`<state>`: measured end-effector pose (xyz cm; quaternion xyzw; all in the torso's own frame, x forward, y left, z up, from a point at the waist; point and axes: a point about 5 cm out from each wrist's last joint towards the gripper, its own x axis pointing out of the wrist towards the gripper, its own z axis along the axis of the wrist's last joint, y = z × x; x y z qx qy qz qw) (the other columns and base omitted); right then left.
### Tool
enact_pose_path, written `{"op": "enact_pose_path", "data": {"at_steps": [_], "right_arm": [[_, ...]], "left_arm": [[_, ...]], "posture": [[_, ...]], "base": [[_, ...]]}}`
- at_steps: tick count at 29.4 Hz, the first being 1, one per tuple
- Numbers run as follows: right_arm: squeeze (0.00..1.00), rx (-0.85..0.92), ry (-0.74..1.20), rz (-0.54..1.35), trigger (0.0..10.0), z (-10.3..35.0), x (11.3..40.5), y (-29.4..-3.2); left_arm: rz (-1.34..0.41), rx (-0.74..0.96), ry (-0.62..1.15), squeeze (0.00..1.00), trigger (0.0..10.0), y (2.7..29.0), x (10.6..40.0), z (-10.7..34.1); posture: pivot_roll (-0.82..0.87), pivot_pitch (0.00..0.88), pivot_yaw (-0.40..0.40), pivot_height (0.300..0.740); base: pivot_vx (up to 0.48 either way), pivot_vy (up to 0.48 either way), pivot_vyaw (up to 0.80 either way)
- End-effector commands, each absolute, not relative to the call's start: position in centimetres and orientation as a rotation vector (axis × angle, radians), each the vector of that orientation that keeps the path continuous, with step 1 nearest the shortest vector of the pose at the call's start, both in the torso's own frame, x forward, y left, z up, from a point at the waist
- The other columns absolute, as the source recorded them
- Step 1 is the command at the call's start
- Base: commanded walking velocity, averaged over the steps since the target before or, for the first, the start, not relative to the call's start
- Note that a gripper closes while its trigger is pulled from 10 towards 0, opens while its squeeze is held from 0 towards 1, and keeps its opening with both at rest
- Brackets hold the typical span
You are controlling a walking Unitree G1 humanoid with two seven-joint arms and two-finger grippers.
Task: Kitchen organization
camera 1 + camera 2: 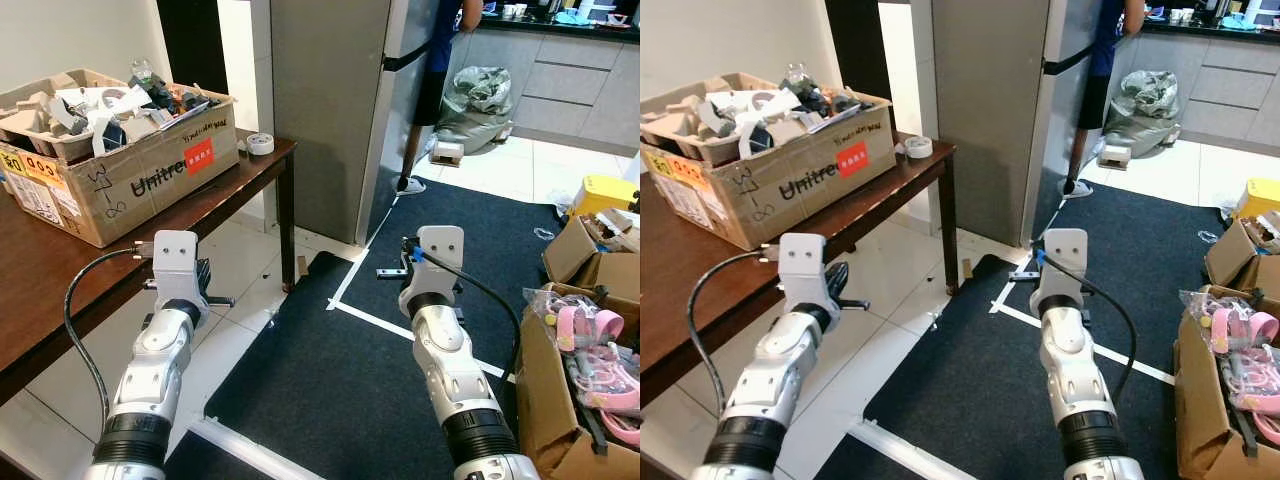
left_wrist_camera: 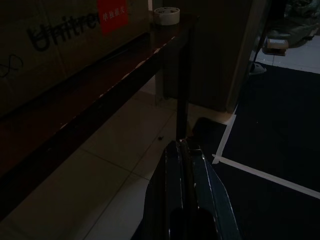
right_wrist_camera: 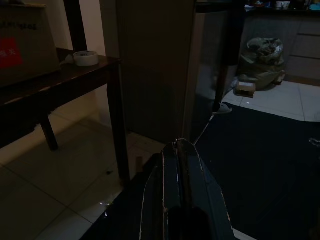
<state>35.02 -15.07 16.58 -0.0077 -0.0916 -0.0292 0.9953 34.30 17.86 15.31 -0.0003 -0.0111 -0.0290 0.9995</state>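
I stand on a dark carpet (image 1: 420, 380) marked with white tape lines (image 1: 400, 325), pale floor tiles (image 1: 240, 290) to my left. A dark wooden table (image 1: 60, 270) runs along my left side, carrying a big cardboard box (image 1: 110, 170) of jumbled scraps, its long side lying along the table. A roll of tape (image 1: 260, 143) lies flat near the table's far corner, just beyond the box. Ahead stands a grey fridge (image 1: 330, 110), and past it a person (image 1: 435, 80) at the kitchen counter (image 1: 560, 20), cut off above the shoulders. A stuffed bag (image 1: 478, 100) slumps on the tiles there. To my right, open boxes (image 1: 580, 340) hold pink toys, partly out of frame.

My left gripper (image 2: 183, 150) hangs beside the table's edge, fingers pressed together on nothing. My right gripper (image 3: 181, 150) hangs over the carpet, likewise clenched and empty. Both wrist views are very dark.
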Motion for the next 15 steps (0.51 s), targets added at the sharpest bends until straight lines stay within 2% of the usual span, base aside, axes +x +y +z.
{"op": "enact_pose_path", "data": {"at_steps": [1,15], "right_arm": [[0.00,-0.015,-0.177,-0.050,10.0,16.41,34.99,-14.93],[0.00,-0.027,-0.166,-0.043,10.0,16.29,35.07,-14.96]], "left_arm": [[-0.061,0.001,-0.019,0.00,10.0,17.95,34.13,15.16],[-0.065,0.001,-0.024,0.00,10.0,17.91,34.21,15.21]], "posture": [[-0.03,0.045,0.004,0.740],[-0.03,0.037,0.005,0.740]], "base": [[0.000,0.000,0.00],[0.000,0.000,0.00]]}}
